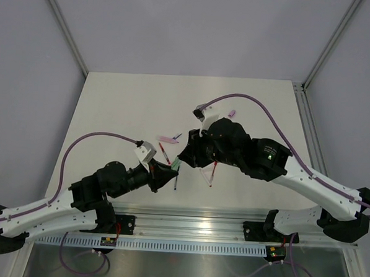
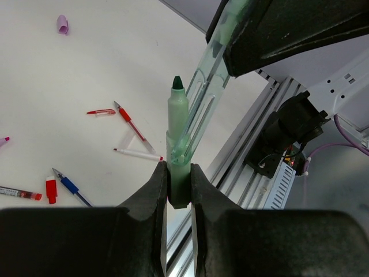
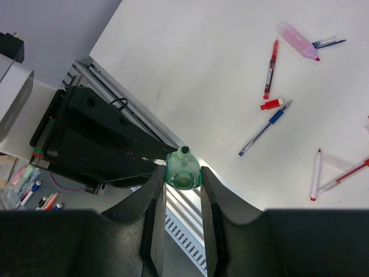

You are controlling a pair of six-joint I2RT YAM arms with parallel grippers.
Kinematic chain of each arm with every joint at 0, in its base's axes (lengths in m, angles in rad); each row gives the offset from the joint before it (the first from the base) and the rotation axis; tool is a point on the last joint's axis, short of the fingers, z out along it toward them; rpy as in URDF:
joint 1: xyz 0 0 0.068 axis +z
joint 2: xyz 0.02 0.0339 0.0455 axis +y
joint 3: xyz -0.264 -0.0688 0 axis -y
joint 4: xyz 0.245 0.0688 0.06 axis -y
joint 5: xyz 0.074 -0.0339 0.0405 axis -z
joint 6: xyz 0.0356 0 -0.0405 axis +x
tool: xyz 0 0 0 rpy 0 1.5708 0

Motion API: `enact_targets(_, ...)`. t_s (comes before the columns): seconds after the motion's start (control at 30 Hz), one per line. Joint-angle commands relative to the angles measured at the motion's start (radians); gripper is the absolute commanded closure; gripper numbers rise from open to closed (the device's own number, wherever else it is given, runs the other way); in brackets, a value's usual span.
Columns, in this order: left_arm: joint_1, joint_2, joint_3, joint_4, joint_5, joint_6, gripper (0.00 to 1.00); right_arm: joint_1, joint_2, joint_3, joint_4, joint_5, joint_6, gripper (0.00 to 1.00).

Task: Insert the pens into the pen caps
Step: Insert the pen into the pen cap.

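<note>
Misalignment worries me: my left fingers [image 2: 177,168] clamp the green pen [image 2: 177,115] upright over the surface [image 2: 86,69], my right fingers [image 3: 182,173] clamp its clear cap [image 2: 209,81] tilted beside the tip, so pushing now could jam it or knock it loose.

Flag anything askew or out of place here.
The clear green cap in the right claw slants alongside the green marker held by the left claw, beside rather than over its bare tip. Nothing looks spilled or broken.
</note>
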Motion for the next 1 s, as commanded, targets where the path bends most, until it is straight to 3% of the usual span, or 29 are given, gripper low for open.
enact_targets(0.0, -0.021, -0.02, 0.04, -0.031, 0.006, 0.015, 1.0, -0.027, 0.032, 0.066, -0.023, 0.009, -0.063, 0.96)
enact_targets(0.6, -0.024, -0.085, 0.052, -0.031, 0.003, 0.016, 1.0, -0.045, 0.138, 0.095, 0.005, -0.106, -0.05, 0.96)
enact_targets(0.97, -0.024, -0.071, 0.044, 0.084, -0.059, -0.034, 1.0, -0.045, 0.068, -0.099, 0.143, -0.149, 0.024, 0.95)
